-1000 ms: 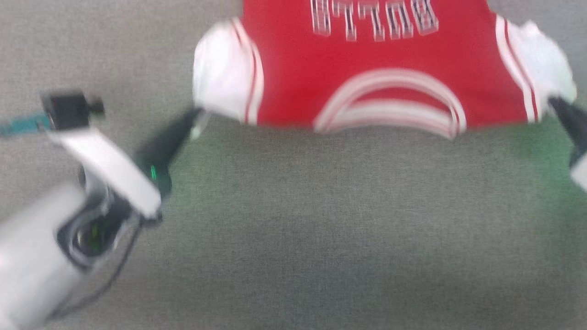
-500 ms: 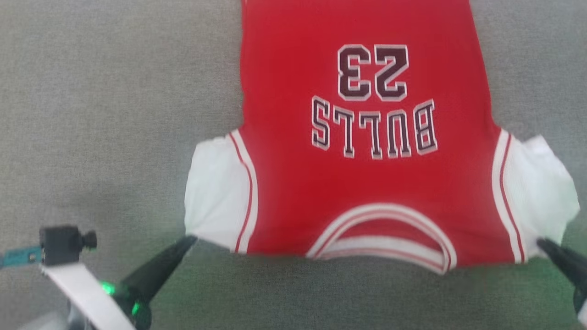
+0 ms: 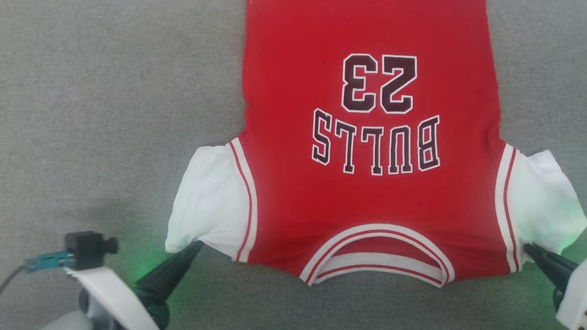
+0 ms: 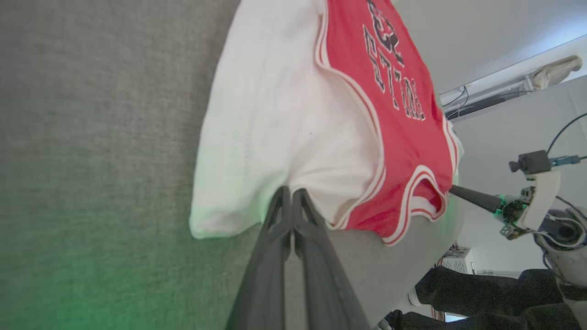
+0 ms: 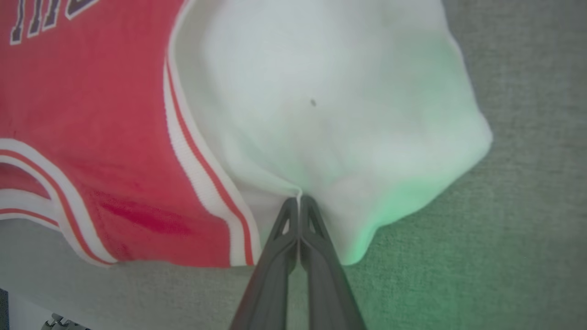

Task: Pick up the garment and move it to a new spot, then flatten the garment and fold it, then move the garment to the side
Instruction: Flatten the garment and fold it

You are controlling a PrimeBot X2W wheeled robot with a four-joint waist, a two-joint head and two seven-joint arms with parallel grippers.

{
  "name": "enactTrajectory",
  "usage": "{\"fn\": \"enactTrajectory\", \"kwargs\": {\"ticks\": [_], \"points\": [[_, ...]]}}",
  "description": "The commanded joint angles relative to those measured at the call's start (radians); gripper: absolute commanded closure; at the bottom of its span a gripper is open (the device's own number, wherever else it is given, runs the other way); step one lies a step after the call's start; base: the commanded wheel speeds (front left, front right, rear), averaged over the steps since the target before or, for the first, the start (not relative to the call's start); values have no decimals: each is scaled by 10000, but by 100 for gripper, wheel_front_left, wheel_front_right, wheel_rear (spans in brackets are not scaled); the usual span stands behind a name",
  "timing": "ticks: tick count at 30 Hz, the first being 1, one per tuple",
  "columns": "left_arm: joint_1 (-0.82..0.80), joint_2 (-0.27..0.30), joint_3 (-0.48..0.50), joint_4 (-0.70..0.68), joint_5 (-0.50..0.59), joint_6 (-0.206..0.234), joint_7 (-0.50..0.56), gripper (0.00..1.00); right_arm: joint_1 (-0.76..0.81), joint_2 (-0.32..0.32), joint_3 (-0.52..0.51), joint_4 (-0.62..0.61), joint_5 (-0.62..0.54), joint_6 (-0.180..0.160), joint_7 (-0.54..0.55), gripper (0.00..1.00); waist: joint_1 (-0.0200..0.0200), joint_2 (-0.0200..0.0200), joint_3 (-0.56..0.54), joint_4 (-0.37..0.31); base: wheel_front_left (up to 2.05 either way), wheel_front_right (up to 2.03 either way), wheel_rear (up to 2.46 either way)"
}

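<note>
Left gripper [image 3: 197, 245] has its two dark fingers pressed tight together, pinching the near edge of the shirt's white sleeve [image 3: 206, 197]. Right gripper [image 3: 528, 247] is doing the same thing on the other sleeve [image 3: 543, 206]: fingers closed flat, with a little tuck of white fabric caught right at the tips. Both glow green onto the cloth around them.

The shirt [image 3: 367, 197] itself is a small red jersey lying spread out face up between the two grippers. The collar is toward the robot, so the black, white-outlined 23 and BULLS read upside down from its side. The far hem runs off the top of the head view. The collar and armholes have red-and-white striped ribbed trim, the sleeves are soft and puffy, and the red body is mostly smooth.

It's all on a grey surface [image 3: 91, 114] with a felt-like woven texture. There's loads of bare space on the robot's left, but only a narrower strip on the right. In the wrist views, the surface's near edge runs not far past the collar, so there's less room on that side.

A small black camera [image 3: 87, 250] sits on a white bracket behind the left gripper.
</note>
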State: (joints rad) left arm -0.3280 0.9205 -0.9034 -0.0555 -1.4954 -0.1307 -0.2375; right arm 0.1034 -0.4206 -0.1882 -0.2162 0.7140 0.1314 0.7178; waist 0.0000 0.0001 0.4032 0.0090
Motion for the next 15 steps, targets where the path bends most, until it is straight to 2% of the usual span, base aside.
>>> {"fn": "enactTrajectory", "kwargs": {"ticks": [1,9,10,11,12,15], "points": [[-203,-222,-114,265,134,8,91,100,-189,-53,170,254,-161,-13,-41,100,0,-1,82,-12,0,0,0],[-710,-1193,-615,1568,532,11,231,100,-726,-178,1327,1337,-823,-18,-590,100,0,-1,359,-65,0,0,0],[-733,-1240,-653,1643,560,18,206,100,-792,-209,1360,1289,-839,-18,-736,72,0,-1,378,-79,0,0,0],[-743,-1280,-675,1697,568,21,183,100,-844,-244,1310,1188,-859,-19,-872,51,0,-1,387,-96,0,0,0],[-734,-1303,-691,1734,570,21,168,100,-844,-313,1249,1042,-854,-18,-954,0,0,-1,396,-110,0,0,0],[-683,-1342,-654,1739,590,21,57,100,-621,-521,778,229,-679,-18,-961,0,0,-1,422,-143,0,0,0]]}}
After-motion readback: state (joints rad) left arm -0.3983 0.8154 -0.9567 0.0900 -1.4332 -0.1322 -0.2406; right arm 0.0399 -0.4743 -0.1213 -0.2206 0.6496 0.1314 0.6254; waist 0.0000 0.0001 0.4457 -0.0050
